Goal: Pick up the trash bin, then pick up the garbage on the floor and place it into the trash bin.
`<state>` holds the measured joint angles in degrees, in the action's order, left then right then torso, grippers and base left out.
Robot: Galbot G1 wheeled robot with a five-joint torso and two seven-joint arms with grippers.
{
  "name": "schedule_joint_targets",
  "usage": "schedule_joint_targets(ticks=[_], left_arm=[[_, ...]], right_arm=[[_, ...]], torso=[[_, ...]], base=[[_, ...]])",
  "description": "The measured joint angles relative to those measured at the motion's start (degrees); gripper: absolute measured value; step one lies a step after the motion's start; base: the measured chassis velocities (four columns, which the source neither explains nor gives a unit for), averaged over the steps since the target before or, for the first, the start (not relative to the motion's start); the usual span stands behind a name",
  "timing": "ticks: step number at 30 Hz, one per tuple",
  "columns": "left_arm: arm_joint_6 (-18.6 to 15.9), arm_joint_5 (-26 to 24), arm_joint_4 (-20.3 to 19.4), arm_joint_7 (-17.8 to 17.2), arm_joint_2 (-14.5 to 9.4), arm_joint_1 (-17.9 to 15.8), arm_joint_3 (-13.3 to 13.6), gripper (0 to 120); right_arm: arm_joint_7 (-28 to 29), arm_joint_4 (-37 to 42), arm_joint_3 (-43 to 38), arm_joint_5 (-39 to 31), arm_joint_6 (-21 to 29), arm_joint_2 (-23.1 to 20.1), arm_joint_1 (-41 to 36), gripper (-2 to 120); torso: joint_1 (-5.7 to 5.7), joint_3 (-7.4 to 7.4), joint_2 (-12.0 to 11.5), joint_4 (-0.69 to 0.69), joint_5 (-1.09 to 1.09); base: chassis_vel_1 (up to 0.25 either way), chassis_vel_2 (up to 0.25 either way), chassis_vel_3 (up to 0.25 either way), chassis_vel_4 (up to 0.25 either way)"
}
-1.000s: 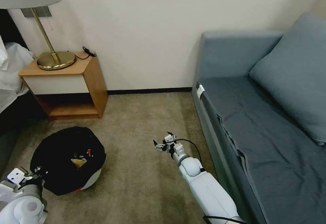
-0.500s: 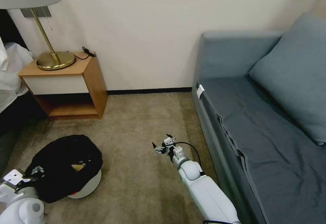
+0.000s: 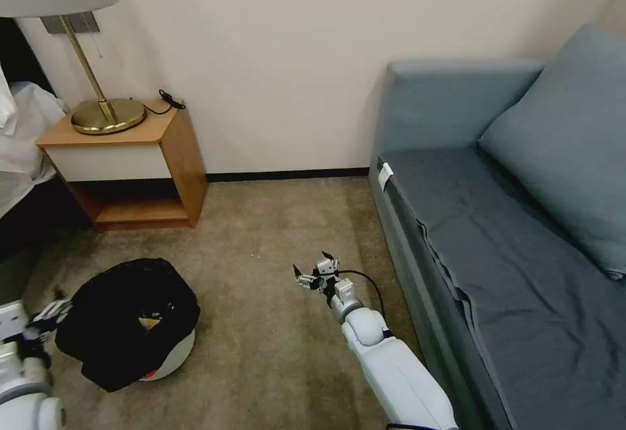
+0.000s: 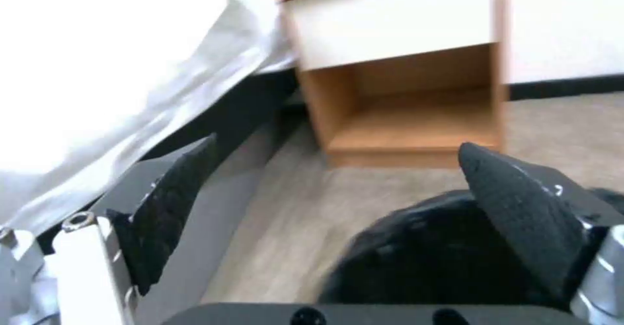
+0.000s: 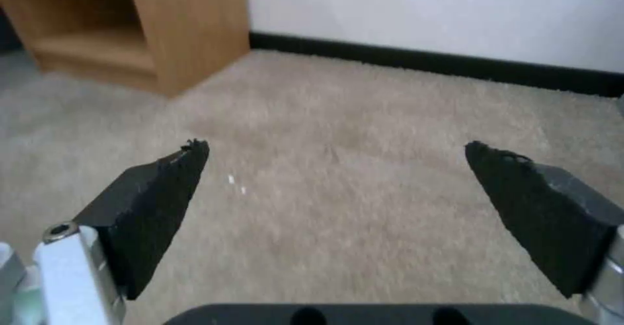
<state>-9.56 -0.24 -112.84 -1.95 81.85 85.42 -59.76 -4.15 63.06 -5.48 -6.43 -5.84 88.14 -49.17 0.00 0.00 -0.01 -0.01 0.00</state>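
The trash bin (image 3: 171, 356), white with a crinkled black liner (image 3: 114, 316), stands on the beige floor (image 3: 267, 358) at the lower left. A gold-brown piece of garbage (image 3: 151, 321) lies inside it. My left gripper (image 3: 51, 311) is just left of the bin, open and apart from the liner. In the left wrist view the left gripper (image 4: 337, 144) has its fingers spread wide, with the liner (image 4: 416, 261) low beside one finger. My right gripper (image 3: 312, 267) hangs open above bare carpet at the centre; in the right wrist view the right gripper (image 5: 337, 144) holds nothing.
A wooden nightstand (image 3: 130, 162) with a brass lamp (image 3: 107, 115) stands against the wall at the back left, beside a bed with white sheets (image 3: 19, 149). A blue-grey sofa (image 3: 495, 241) runs along the right. Open carpet lies between bin and sofa.
The bin has come down from a raised, tilted hold to rest on the carpet. My left gripper has let go of it and risen. The right arm has barely moved.
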Motion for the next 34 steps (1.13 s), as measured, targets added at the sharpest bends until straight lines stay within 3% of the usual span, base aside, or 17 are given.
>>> schedule_joint_targets(ticks=[1, 7, 9, 15, 34], left_arm=[[0.35, 0.72, 0.19, 0.51, -0.23, -0.39, 1.58, 100], [0.46, 1.15, 1.00, 0.73, -0.37, -1.40, 4.83, 100], [0.76, 0.94, 2.70, 0.85, -0.41, -2.44, 7.15, 100], [1.48, -0.25, 6.38, 1.64, -0.50, -4.42, 10.26, 100], [1.25, -0.93, 7.68, 1.56, -0.83, -5.06, 10.96, 100]], right_arm=[[0.37, 0.09, -0.40, -0.62, 0.07, 0.70, 0.26, 100], [0.96, -0.28, -1.48, -1.07, 0.14, 3.08, 0.93, 100], [0.98, -0.60, -1.84, -1.07, -0.05, 4.04, 1.08, 100], [0.58, -1.63, -3.56, -1.03, -0.59, 4.13, 1.57, 100], [-0.11, -1.93, -4.72, -0.82, -0.82, 4.04, 1.54, 100]], torso=[[0.00, 0.00, 0.00, 0.00, 0.00], [0.00, 0.00, 0.00, 0.01, 0.00], [0.00, 0.00, 0.00, 0.02, 0.01], [0.00, 0.01, 0.00, 0.01, 0.00], [0.00, 0.01, 0.00, 0.01, 0.00]], base=[[0.000, 0.000, 0.000, 0.000], [0.000, 0.000, 0.000, 0.000], [0.000, 0.000, 0.000, 0.000], [0.000, 0.000, 0.000, 0.000], [0.000, 0.000, 0.000, 0.000]])
